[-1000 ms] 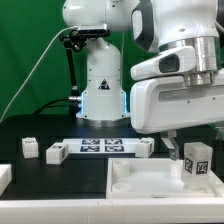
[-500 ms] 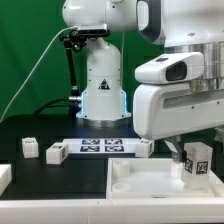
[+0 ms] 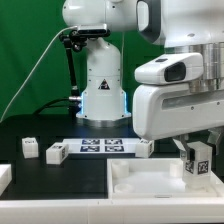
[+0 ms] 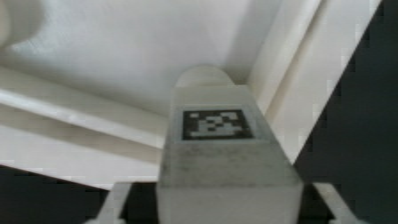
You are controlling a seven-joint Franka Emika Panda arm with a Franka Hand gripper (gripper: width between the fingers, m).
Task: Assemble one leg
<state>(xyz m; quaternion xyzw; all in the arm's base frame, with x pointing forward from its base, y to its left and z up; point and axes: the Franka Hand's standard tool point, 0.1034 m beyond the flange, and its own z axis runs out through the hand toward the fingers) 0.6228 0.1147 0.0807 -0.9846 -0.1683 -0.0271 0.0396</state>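
Note:
I hold the leg (image 3: 197, 161), a small white post with a black-and-white tag, upright over the near right corner of the large white panel (image 3: 140, 182) on the exterior view's right. My gripper (image 3: 190, 150) is shut on it. In the wrist view the leg (image 4: 219, 130) fills the middle between my two fingers (image 4: 121, 200), and its far end points at the panel's raised rim (image 4: 285, 60). Whether the leg's end touches the panel is hidden.
Three more white legs lie on the black table: two at the exterior view's left (image 3: 29, 148) (image 3: 56, 152) and one by the marker board's end (image 3: 146, 147). The marker board (image 3: 100, 146) lies before the robot base. A white part (image 3: 4, 178) shows at the left edge.
The arm's upper housing has shifted a little in the exterior view over the last second. The leg has stayed almost where it was over the panel's corner.

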